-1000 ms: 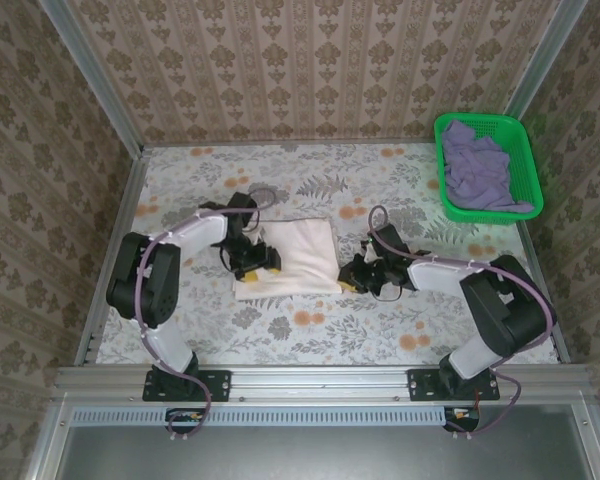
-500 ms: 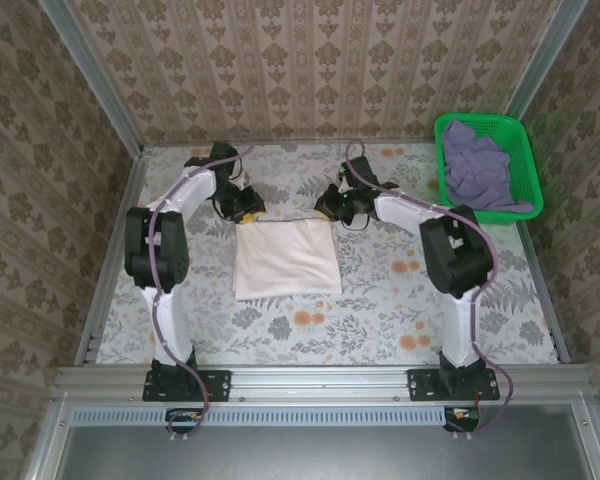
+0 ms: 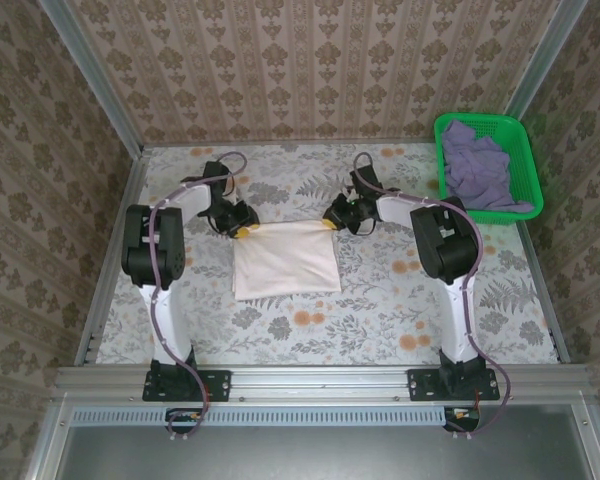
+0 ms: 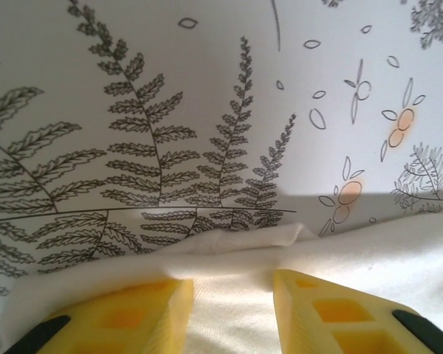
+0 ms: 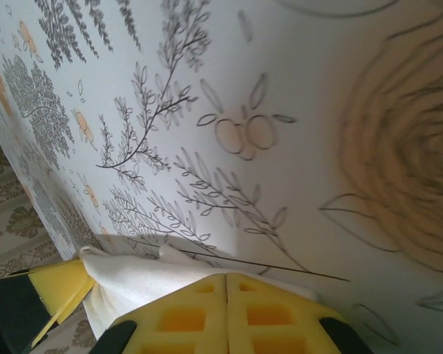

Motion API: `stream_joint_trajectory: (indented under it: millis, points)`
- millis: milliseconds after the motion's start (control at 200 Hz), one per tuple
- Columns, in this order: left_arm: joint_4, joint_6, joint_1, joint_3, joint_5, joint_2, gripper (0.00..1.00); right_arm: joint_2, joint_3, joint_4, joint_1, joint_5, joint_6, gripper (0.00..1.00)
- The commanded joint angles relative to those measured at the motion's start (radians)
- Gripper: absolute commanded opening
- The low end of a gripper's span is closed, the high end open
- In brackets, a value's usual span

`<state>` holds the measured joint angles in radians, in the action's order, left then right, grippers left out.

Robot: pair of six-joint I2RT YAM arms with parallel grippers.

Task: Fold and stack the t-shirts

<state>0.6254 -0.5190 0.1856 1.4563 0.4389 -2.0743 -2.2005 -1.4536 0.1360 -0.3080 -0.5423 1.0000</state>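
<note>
1. The cream-white t-shirt (image 3: 285, 258) is lying folded into a flat rectangle at the middle of the table (image 3: 380, 310), between the two arms.
2. The left gripper (image 3: 242, 224) is sitting at the far left corner of that rectangle. In the left wrist view its jaws are standing narrowly apart, with the cloth edge showing in the gap; whether any cloth is caught cannot be told.
3. The right gripper (image 3: 336, 221) is sitting at the far right corner. In the right wrist view its jaws are pressing fully together, and a raised tip of cloth is running in under them (probably a pinch on the corner).
4. Both grippers are working the same far edge, most likely so that it can be moved level and without creasing.
5. The lavender t-shirt (image 3: 478, 172) is waiting crumpled in the green basket (image 3: 485, 117) at the far right, well apart; it appears not yet folded.
</note>
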Motion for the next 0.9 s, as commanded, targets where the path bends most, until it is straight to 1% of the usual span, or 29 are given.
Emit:
stream_joint_trajectory:
  millis: [0, 50, 115, 190, 250, 310, 380, 475, 515, 560, 635, 745, 770, 830, 895]
  points:
    - [0.05, -0.009, -0.038, -0.036, -0.097, -0.015, 0.45, 0.027, 0.071, 0.054, 0.019, 0.042, 0.004, 0.11]
    - [0.059, -0.006, -0.038, -0.012, -0.086, 0.004, 0.52, 0.057, 0.083, 0.035, 0.019, 0.044, 0.001, 0.14]
    - [0.073, -0.005, -0.038, 0.021, -0.065, 0.036, 0.66, 0.097, 0.093, 0.02, 0.019, 0.045, -0.004, 0.2]
    - [0.08, 0.0, -0.041, 0.05, -0.04, 0.088, 0.79, 0.148, 0.104, 0.012, 0.018, 0.041, -0.019, 0.27]
    - [0.08, -0.001, -0.051, 0.061, -0.019, 0.136, 0.87, 0.199, 0.128, 0.007, 0.014, 0.053, -0.035, 0.35]
    - [0.09, 0.008, -0.068, 0.058, 0.001, 0.181, 0.89, 0.257, 0.161, 0.013, 0.008, 0.068, -0.062, 0.41]
    - [0.11, 0.026, -0.092, 0.036, 0.01, 0.231, 0.91, 0.311, 0.201, 0.028, 0.001, 0.079, -0.089, 0.46]
    - [0.115, 0.053, -0.132, -0.05, 0.018, 0.284, 0.91, 0.38, 0.271, 0.021, -0.004, 0.079, -0.103, 0.5]
    - [0.12, 0.065, -0.146, -0.088, 0.025, 0.299, 0.89, 0.406, 0.298, 0.017, -0.006, 0.08, -0.106, 0.5]
    - [0.125, 0.074, -0.156, -0.127, 0.033, 0.309, 0.86, 0.437, 0.329, 0.019, -0.007, 0.086, -0.11, 0.51]
    - [0.117, 0.088, -0.151, -0.184, 0.054, 0.319, 0.83, 0.493, 0.379, 0.022, -0.007, 0.1, -0.119, 0.51]
    - [0.071, 0.106, -0.128, -0.258, 0.049, 0.31, 0.78, 0.579, 0.432, 0.044, -0.005, 0.126, -0.147, 0.52]
    - [0.063, 0.108, -0.124, -0.266, 0.042, 0.297, 0.77, 0.598, 0.438, 0.053, -0.005, 0.133, -0.155, 0.52]
    - [0.06, 0.121, -0.115, -0.267, 0.028, 0.255, 0.71, 0.637, 0.45, 0.084, -0.003, 0.148, -0.175, 0.52]
    - [0.062, 0.131, -0.098, -0.26, -0.003, 0.21, 0.67, 0.675, 0.458, 0.119, 0.004, 0.157, -0.193, 0.52]
